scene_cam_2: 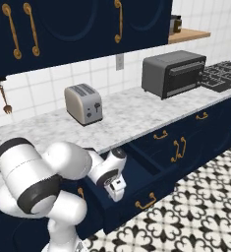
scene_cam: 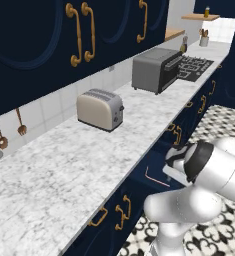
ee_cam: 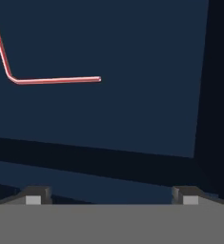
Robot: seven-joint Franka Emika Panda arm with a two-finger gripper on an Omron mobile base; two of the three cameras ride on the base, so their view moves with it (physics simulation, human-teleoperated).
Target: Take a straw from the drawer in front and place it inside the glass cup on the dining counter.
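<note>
Because the straw (ee_cam: 51, 80) lies thin and flat in the drawer (ee_cam: 132, 95), off to one side of the released claw (ee_cam: 108, 195), it could easily be missed.

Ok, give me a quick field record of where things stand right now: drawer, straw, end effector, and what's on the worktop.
drawer: pulled open below the marble worktop
straw: pinkish-red, bent, lying flat on the drawer floor, not held
end effector: open, empty, poised over the open drawer, apart from the straw
worktop: marble; toaster and toaster oven stand on it
next step (judged): probably draw the drawer further open first
</note>
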